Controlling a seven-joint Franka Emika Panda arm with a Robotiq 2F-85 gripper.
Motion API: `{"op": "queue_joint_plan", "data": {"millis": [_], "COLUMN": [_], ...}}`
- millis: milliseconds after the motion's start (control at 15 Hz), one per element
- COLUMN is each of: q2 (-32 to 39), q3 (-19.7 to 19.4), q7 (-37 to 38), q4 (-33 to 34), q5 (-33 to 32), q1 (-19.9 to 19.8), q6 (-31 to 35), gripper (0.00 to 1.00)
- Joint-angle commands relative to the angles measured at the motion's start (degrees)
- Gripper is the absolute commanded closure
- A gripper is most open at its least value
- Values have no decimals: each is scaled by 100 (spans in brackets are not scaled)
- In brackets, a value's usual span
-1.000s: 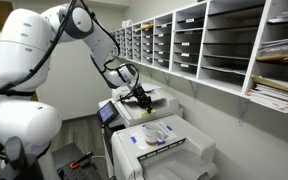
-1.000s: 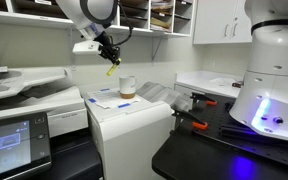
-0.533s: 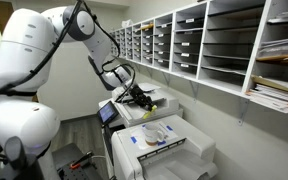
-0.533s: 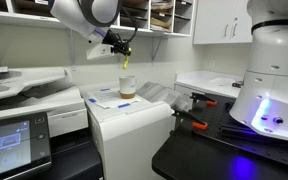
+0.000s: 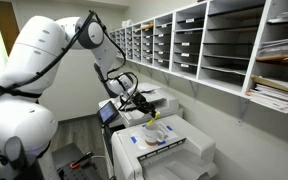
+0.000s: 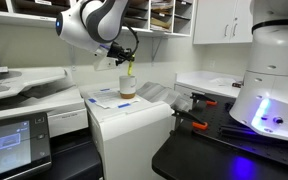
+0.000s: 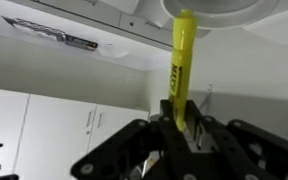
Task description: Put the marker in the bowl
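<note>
claw (image 6: 127, 61): clenched on the marker (image 7: 181, 65), gripping its upper end
marker: hung upright, tip just above the bowl (image 6: 127, 88); contact unclear
bowl: stood on the printer (image 6: 149, 103)
handling: probably light, stiff, slick plastic; best pinched mid-barrel, across its width

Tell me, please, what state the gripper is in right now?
Gripper: closed on the marker, with the marker's free end at the bowl.
</note>
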Motion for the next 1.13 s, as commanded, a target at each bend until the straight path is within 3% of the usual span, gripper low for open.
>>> {"op": "queue_joint_plan", "data": {"millis": [0, 200, 267, 400, 800, 1067], "q2": [433, 692, 709, 592, -396, -1007], "q3": [134, 199, 256, 410, 650, 591], "q7": [285, 218, 134, -114, -381, -1275], "q4": [423, 673, 710, 664, 217, -190], "q5": [-122, -27, 49, 230, 1019, 1605], "q1": [-166, -233, -256, -328, -636, -901], "q6": [-253, -125, -55, 103, 947, 1928], "gripper": [95, 95, 55, 47, 2, 0]}}
